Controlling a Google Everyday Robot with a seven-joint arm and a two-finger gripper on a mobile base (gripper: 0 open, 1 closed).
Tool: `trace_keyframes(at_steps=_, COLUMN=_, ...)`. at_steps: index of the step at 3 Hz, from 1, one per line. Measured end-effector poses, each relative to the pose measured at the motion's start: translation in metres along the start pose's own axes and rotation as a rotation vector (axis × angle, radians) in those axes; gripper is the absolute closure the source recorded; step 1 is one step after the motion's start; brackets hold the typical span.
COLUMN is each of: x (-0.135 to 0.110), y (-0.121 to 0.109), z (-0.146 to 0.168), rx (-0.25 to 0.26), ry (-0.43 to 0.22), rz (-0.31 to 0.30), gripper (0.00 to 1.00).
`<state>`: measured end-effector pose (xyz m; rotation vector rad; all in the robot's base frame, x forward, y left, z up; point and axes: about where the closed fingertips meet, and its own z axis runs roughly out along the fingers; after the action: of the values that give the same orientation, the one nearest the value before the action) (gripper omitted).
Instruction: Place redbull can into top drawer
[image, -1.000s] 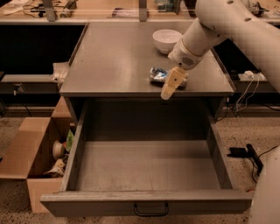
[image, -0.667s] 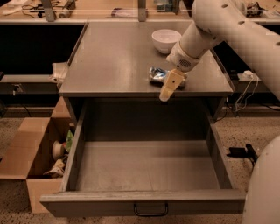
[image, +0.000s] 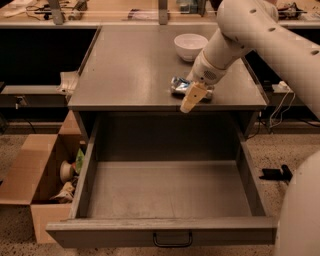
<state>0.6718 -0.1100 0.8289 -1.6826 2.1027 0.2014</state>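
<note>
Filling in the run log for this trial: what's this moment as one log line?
gripper: at redbull can | redbull can: lying on cabinet top, near front edge | top drawer: open, can not yet inside | white bowl: behind can

A flat grey metal surface is seen, and two things are laid directly on it. A white bowl is set upright toward the back right. The redbull can is laid on its side near the front edge, right of the middle. The claw is held across the can, over the front edge.
</note>
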Motion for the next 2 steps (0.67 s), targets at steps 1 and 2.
trace_keyframes(at_steps=1, x=0.003, y=0.001, z=0.007, rx=-0.009, ry=0.003, rz=0.011, gripper=0.50)
trace_keyframes(at_steps=2, x=-0.009, y=0.005, z=-0.008, rx=0.015, ry=-0.033, rz=-0.012, gripper=0.73)
